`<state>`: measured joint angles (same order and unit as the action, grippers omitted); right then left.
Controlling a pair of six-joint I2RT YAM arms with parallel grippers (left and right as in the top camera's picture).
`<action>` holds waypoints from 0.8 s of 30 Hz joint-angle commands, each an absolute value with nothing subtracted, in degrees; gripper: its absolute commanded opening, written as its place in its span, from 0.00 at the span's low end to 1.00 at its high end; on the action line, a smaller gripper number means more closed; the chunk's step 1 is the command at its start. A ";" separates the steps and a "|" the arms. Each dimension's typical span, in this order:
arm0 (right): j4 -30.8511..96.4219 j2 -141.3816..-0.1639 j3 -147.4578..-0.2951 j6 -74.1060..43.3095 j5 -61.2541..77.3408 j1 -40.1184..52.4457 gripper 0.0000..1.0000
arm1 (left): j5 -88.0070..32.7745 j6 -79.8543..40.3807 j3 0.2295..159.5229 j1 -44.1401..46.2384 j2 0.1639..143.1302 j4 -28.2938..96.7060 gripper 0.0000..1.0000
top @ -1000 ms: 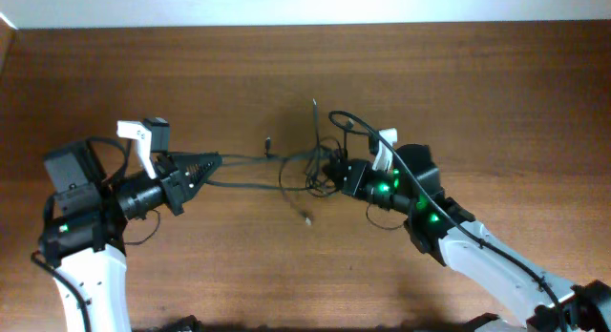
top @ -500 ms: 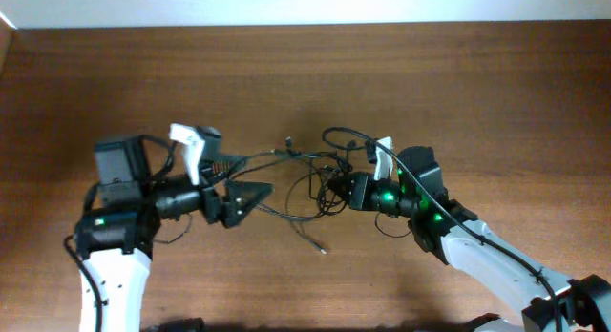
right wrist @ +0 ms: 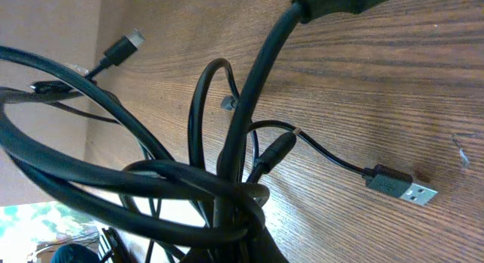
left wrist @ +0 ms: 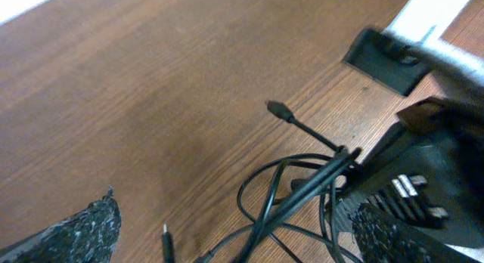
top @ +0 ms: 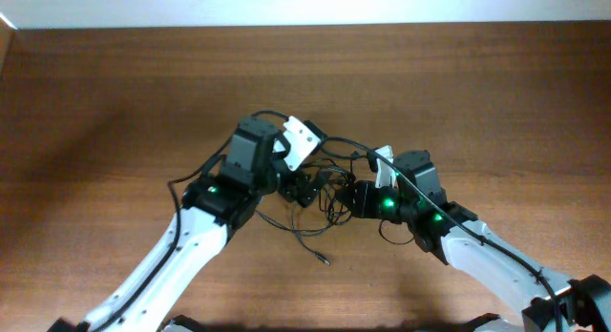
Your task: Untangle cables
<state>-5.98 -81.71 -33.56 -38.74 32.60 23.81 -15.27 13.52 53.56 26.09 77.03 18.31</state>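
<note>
mid-untangling: right hand is gripping the knotted cables, left hand is hovering open at them, next likely needing one strand pinched and pulled away.

Two thin black cables are seen bunched in a knot of overlapping loops mid-table and not separated. One tail is trailed toward the near edge, ending in a small plug. Another connector is laid flat, clear of the loops.

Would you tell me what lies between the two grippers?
The tangled cables bunch between the left gripper and the right gripper, seen overhead.
</note>
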 commanded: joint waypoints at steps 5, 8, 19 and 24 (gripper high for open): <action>-6.22 -81.36 -33.71 -37.65 36.47 23.97 0.04 | -14.11 13.78 53.60 26.59 85.89 13.65 0.00; -5.58 -81.36 -33.71 -37.63 36.01 23.94 0.04 | -14.06 10.15 53.69 25.69 85.27 13.45 0.00; 7.03 -81.36 -33.71 -37.95 25.80 23.97 0.05 | -8.08 -27.14 53.65 3.18 72.40 21.91 0.00; 14.31 -81.38 -33.71 -41.21 17.19 23.97 0.07 | -8.05 -35.38 53.65 2.17 72.40 23.03 0.00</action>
